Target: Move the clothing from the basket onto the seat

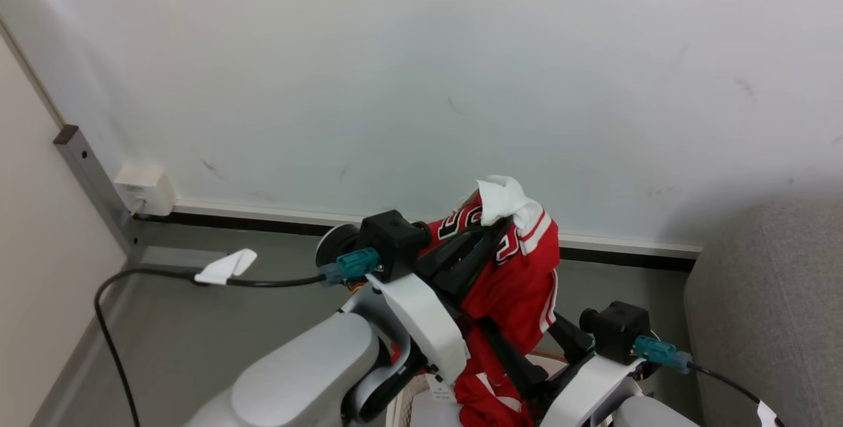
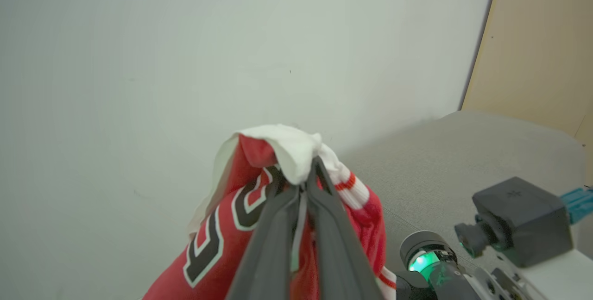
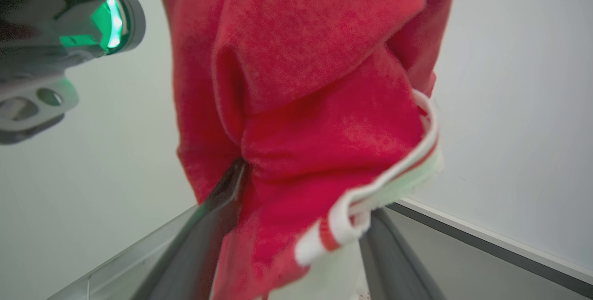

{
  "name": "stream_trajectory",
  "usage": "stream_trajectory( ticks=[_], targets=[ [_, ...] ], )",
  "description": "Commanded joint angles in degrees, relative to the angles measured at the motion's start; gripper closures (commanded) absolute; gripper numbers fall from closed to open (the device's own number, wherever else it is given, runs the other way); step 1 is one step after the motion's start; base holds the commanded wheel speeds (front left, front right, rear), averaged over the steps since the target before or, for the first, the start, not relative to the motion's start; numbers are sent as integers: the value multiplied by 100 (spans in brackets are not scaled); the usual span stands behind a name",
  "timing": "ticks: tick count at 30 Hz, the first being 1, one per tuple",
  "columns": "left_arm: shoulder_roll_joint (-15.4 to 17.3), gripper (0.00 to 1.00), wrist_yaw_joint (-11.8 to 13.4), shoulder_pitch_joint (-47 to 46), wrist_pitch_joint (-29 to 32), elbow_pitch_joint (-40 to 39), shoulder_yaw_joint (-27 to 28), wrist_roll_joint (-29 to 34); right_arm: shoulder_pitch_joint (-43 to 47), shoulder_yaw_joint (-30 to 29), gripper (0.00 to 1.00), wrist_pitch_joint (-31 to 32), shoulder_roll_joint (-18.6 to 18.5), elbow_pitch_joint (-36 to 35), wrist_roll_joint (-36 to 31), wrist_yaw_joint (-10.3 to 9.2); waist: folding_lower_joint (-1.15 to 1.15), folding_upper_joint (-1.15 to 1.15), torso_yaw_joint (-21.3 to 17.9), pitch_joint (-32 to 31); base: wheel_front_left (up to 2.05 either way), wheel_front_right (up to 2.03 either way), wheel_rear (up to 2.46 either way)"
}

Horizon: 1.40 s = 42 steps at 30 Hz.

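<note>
basket [image 1: 404,407]: nearest the robot, low in the head view under both forearms. Only a strip of perforated cream wall shows.
clothing [image 1: 520,282]: red garment hanging above the basket, bunched, with its white trim at the top. The long axis runs near vertical. The lower folds drop to the basket's level. Cannot tell whether the hem has cleared the rim.
right claw [image 3: 303,200]: fingers apart, one on each side of the hanging red fabric, low on the garment. The cloth and a striped cuff lie between them, unpinched.
left claw [image 2: 314,166]: fingers together, clamped on the white trim at the garment's top. It carries the full weight, raised above the right claw.
seat [image 1: 770,308]: grey upholstery at the right edge of the head view, to the robot's right of the garment and well apart from it. The left wrist view shows its rounded top beyond and to the right of the held cloth.
wall [image 1: 421,71]: pale, straight ahead behind the garment. It offers no landing place.
key relation (judgement): the seat lies to the right of the held cloth, so the carry runs rightward. The right arm is nearer the seat, but the left claw has the grip.
risk (judgement): the trailing hem may catch the basket rim on the swing.
</note>
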Motion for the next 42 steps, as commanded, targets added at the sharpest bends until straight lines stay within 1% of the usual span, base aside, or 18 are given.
stream_trajectory(
  ticks=[1,4,5,6,7,11,16,21,27,28,29,30,31,36,42],
  targets=[
    [-36,100,-17,-18,2,23,-28,-24,-89,18,0,5,38,48,47,-12,0,0,75,-20,0,0,0],
    [-84,100,-44,0,12,46,-71,-37,-142,19,0,5,112,169,40,-12,0,0,143,-38,0,0,0],
    [-97,100,-43,7,14,54,-81,-40,-170,-9,45,4,133,192,12,-12,0,0,164,-44,0,0,0],
    [-107,100,-54,9,18,58,-92,-45,-196,-74,68,5,152,206,-19,-12,0,0,180,-48,0,0,0],
    [-109,100,-63,12,19,66,-99,-51,-194,-114,100,5,179,220,-44,-12,0,0,193,-52,0,0,0],
    [-86,100,-50,17,29,96,-108,-55,-119,-209,100,5,232,220,-115,-12,0,0,225,-72,0,0,0],
    [-21,100,-14,43,48,137,-98,-80,48,-480,100,4,152,78,-269,-12,0,0,181,-75,0,0,0],
    [38,100,39,148,38,166,-73,-148,267,-889,100,3,55,-259,-433,-12,0,0,49,-37,0,0,0],
    [113,100,104,229,39,152,-54,-207,476,-1336,100,2,-82,-624,-658,-12,0,0,-200,16,0,0,0],
    [121,77,111,242,36,134,-49,-219,508,-1411,100,2,-107,-686,-703,-12,0,0,-248,26,0,0,0],
    [139,58,123,258,37,119,-43,-223,523,-1489,100,2,-136,-742,-742,-12,0,0,-311,38,0,0,0],
    [153,4,134,269,35,98,-41,-229,535,-1565,100,2,-158,-792,-763,-12,0,0,-379,49,0,0,0],
    [164,0,135,272,24,76,-40,-232,554,-1661,100,2,-183,-842,-779,-12,0,0,-449,60,0,0,0],
    [206,0,184,321,-20,7,-19,-238,581,-1868,100,4,-342,-987,-889,-12,0,0,-871,131,0,0,0],
    [340,0,266,379,-106,-93,55,-196,444,-2118,100,4,-548,-1190,-987,-12,0,0,-1533,193,0,0,0]
  ],
)
